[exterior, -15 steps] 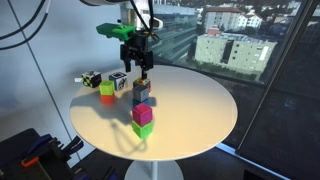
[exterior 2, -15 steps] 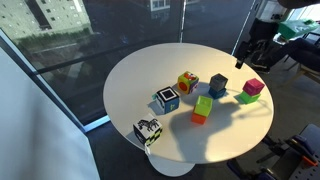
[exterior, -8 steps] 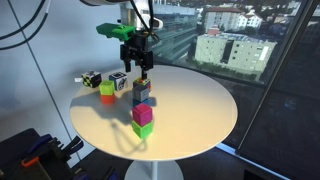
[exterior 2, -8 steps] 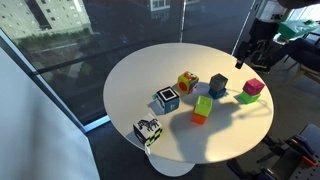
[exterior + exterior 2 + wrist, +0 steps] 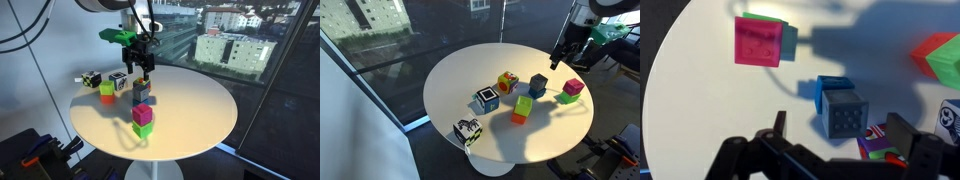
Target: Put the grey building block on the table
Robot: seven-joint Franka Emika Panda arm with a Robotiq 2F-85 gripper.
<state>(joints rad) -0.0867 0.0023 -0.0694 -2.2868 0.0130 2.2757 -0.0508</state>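
— So where is the grey building block [image 5: 845, 112]?
— It sits on top of a blue block [image 5: 826, 88], so it is not resting on the table [image 5: 710, 110] itself. In an exterior view the grey building block [image 5: 141, 86] stands toward the far side of the round white top.
— And the gripper [image 5: 840, 130]?
— It hangs above that pair, clear of it. The wrist view shows its black fingers [image 5: 778, 122] spread wide with nothing held between them, and the grey block lies below the gap.
— What stands around it?
— A multicoloured patterned cube [image 5: 880, 142] is just beside the blue block, partly hidden behind a finger. A magenta block [image 5: 760, 42] rests on a green block [image 5: 788, 35]; in the wrist view this second stack is apart to the left, and in an exterior view it is the nearer of the two stacks. A lime-green block [image 5: 524, 104] lies on an orange block [image 5: 518, 118] toward the middle of the top. A black-and-white cube [image 5: 468, 130] sits close to the near rim, well apart from the grey one.
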